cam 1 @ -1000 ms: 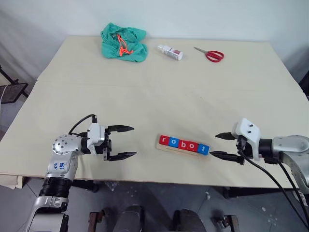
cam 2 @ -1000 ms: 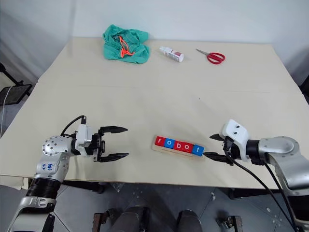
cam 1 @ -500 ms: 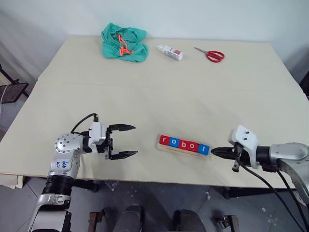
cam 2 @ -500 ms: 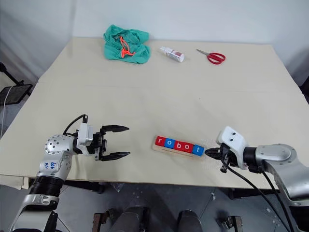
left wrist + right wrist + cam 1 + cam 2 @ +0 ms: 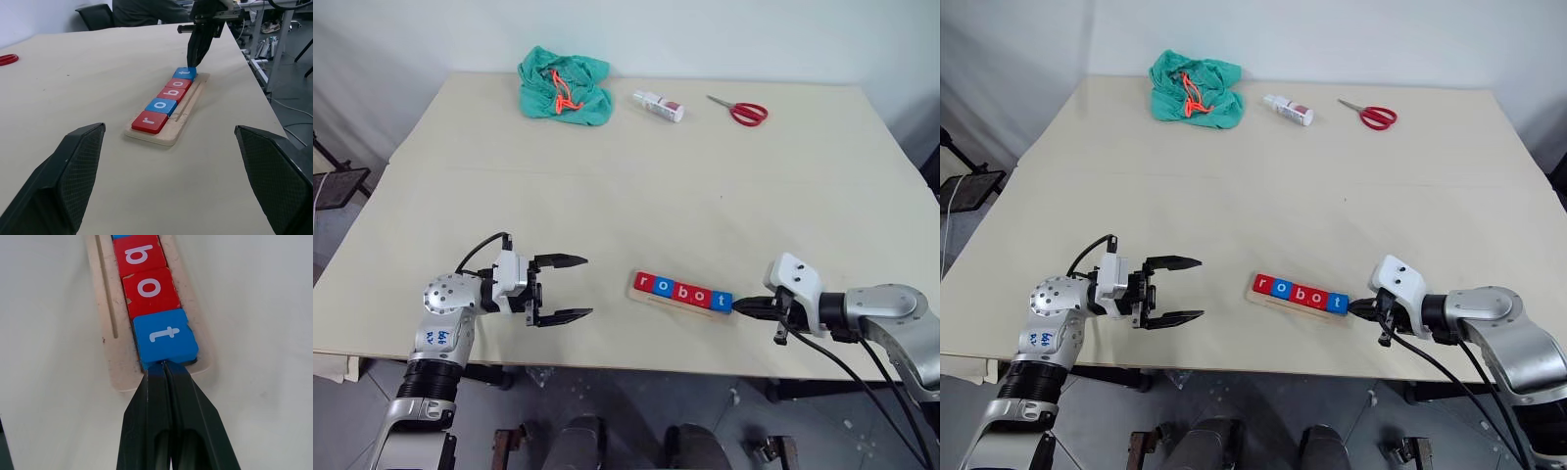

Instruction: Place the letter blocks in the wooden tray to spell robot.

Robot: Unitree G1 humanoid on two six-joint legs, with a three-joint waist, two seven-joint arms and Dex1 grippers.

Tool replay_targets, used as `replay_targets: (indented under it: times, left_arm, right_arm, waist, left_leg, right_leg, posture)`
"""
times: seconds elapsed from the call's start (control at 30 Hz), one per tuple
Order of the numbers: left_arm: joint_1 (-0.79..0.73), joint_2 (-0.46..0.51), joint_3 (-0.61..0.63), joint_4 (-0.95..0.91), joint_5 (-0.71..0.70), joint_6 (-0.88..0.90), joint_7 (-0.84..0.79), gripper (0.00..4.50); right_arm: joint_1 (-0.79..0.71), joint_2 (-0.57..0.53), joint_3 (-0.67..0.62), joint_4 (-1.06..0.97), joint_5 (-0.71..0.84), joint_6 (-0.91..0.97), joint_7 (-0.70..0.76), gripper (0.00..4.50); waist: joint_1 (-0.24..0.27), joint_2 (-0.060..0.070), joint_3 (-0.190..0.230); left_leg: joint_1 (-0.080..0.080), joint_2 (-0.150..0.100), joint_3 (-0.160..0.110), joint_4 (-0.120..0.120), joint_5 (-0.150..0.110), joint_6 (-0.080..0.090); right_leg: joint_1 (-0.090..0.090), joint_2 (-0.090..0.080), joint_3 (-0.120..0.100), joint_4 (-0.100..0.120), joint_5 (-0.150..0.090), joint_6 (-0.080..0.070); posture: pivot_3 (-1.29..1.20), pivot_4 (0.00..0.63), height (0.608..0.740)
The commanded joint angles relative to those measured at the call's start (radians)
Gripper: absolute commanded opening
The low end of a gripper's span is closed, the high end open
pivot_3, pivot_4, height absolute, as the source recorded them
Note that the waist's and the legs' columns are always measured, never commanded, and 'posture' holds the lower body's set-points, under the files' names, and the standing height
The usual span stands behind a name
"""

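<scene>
The wooden tray [image 5: 676, 305] lies near the table's front edge, and the letter blocks [image 5: 685, 292] sit in it in a row reading r, o, b, o, t. My right gripper [image 5: 741, 306] is shut with nothing in it. Its joined tips [image 5: 163, 366] rest against the outer end of the blue t block [image 5: 165, 336] at the tray's right end. My left gripper [image 5: 582, 287] hovers open to the left of the tray, pointing at it, with nothing between its fingers [image 5: 73, 166].
At the far edge of the table lie a green cloth with an orange cord [image 5: 564, 86], a small white bottle [image 5: 659, 105] and red scissors [image 5: 738, 111]. The table's front edge [image 5: 636, 354] runs just below the tray and both grippers.
My right gripper has gone from open to shut and moved left, down to the tray's right end, against the t block. The left gripper has stayed put.
</scene>
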Motion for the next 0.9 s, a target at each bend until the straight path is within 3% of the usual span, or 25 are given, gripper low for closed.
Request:
replay_targets:
  times: [0.03, 0.37, 0.67, 0.77, 0.9]
  left_arm:
    - [0.007, 0.010, 0.015, -0.029, -0.007, -0.004, 0.005, 4.50]
    - [0.008, 0.026, 0.019, -0.040, -0.003, 0.061, 0.043, 4.50]
    - [-0.022, 0.045, 0.053, -0.087, -0.004, 0.171, 0.177, 4.50]
    - [-0.016, 0.056, 0.053, -0.076, -0.001, 0.136, 0.150, 4.50]
    - [-0.018, 0.071, 0.067, -0.060, -0.001, 0.134, 0.150, 4.50]
  right_arm:
    - [-0.010, 0.004, -0.006, -0.007, -0.005, -0.022, -0.002, 0.05]
    - [0.052, -0.019, -0.103, -0.032, 0.027, -0.007, -0.018, 0.05]
    - [0.064, 0.026, -0.240, 0.071, 0.110, -0.133, 0.058, 0.05]
    - [0.128, -0.019, -0.243, 0.123, 0.123, -0.154, 0.171, 0.62]
    - [0.140, -0.023, -0.265, 0.197, 0.143, -0.213, 0.254, 2.01]
  waist:
    - [0.000, 0.000, 0.000]
    - [0.000, 0.000, 0.000]
    - [0.000, 0.000, 0.000]
    - [0.003, 0.000, 0.000]
    - [0.001, 0.000, 0.000]
  left_leg:
    - [0.000, 0.000, 0.000, 0.000, 0.000, 0.000]
    - [0.000, 0.000, 0.000, 0.000, 0.000, 0.000]
    - [0.000, 0.000, 0.000, 0.000, 0.000, 0.000]
    - [0.000, 0.000, 0.000, -0.001, 0.000, 0.000]
    - [0.000, -0.001, 0.000, -0.001, 0.000, 0.000]
  right_leg:
    - [0.000, 0.000, 0.000, 0.000, 0.000, 0.000]
    - [0.000, 0.000, 0.000, 0.000, 0.000, 0.000]
    - [0.000, 0.000, 0.000, 0.000, 0.000, 0.000]
    - [0.000, 0.000, 0.000, 0.000, 0.000, 0.000]
    - [0.001, 0.000, -0.001, 0.000, 0.000, 0.000]
  posture:
    - [0.00, 0.150, 0.740]
    - [0.00, 0.150, 0.740]
    - [0.00, 0.150, 0.740]
    - [0.00, 0.150, 0.740]
    - [0.00, 0.150, 0.740]
